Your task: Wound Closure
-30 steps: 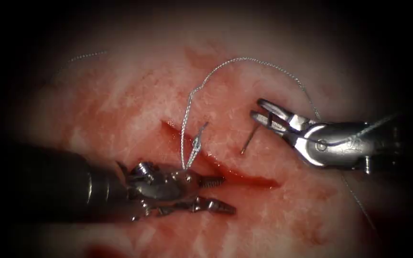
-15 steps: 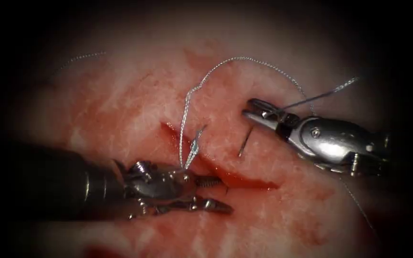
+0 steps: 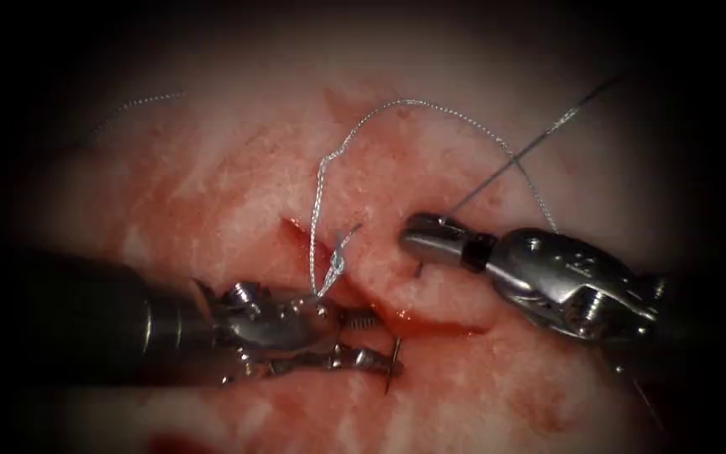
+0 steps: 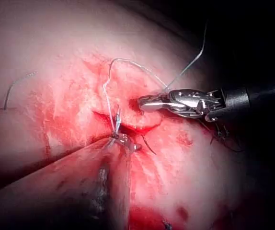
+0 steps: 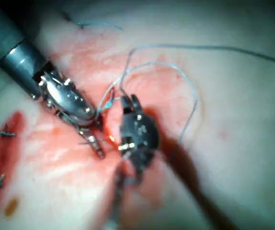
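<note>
Right tool (image 3: 418,244) pinching curved needle's (image 3: 392,363) tail right of the cut (image 3: 413,319), needle in the tissue (image 3: 237,168), tip emerging by left tool (image 3: 371,340), jaws spread, holding nothing. Risking tissue tearing from twisting; thread (image 3: 413,105) snagging.

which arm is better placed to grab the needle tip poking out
Probably left: the left tool, jaws open, sits beside the needle tip; the right tool is shut on the needle's other end across the cut.
</note>
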